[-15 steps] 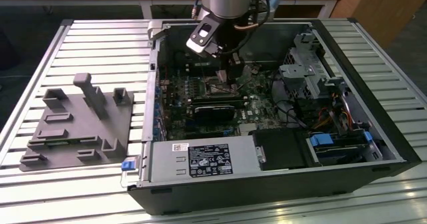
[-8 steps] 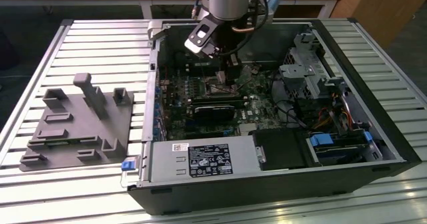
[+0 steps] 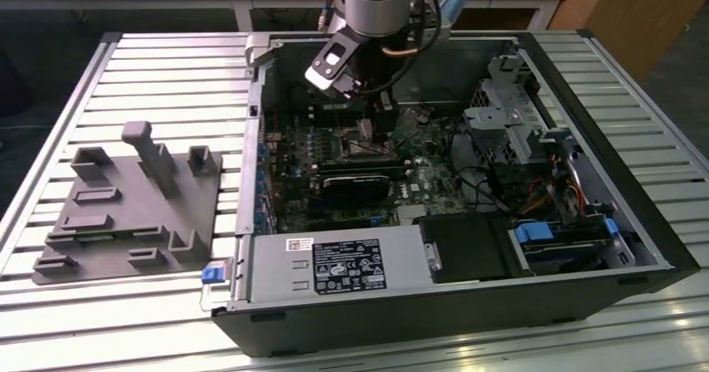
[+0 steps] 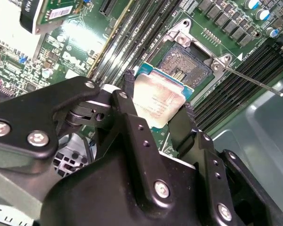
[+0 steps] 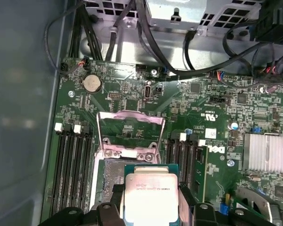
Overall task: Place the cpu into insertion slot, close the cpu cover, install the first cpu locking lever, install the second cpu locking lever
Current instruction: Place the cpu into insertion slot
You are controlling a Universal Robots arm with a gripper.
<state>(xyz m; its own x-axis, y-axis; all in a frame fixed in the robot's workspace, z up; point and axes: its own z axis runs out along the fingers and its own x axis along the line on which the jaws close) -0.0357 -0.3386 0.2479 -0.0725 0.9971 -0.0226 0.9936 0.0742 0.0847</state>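
The cpu (image 4: 156,101) sat clamped between the gripper's (image 4: 158,96) two black fingers (image 4: 132,108), one on each of two opposite edges. Its pale silver top faced both wrist cameras, with a thin green rim showing round it. It had not gone into the insertion slot (image 4: 186,63). In the second wrist view it hung over the slot's near edge, and the slot's dark recessed centre lay bare beyond it. In the first wrist view the cpu (image 5: 151,188) and the gripper (image 5: 151,197) stood just in front of the cpu cover (image 5: 130,134). That silvery frame was tipped up and open on its hinge, not closed over the slot. A thin locking lever (image 4: 254,80) stuck out from the slot's corner as a bare metal rod, unlatched.

Round the slot spread the green motherboard (image 5: 212,113), with dark memory slots on either side.

From where I stood, as in the exterior view, the gripper (image 3: 383,102) reached down into the open computer case (image 3: 653,247) lying on its side, just above the insertion slot (image 3: 364,144). A black card (image 3: 357,185) lay just beside the slot at six o'clock, and the labelled power supply (image 3: 332,264) was farther along that line. The drive cage (image 3: 504,123) stood at three o'clock. Outside the case, at nine o'clock toward the exterior view's left, a grey fixture (image 3: 128,210) rested on the slatted table (image 3: 66,322).
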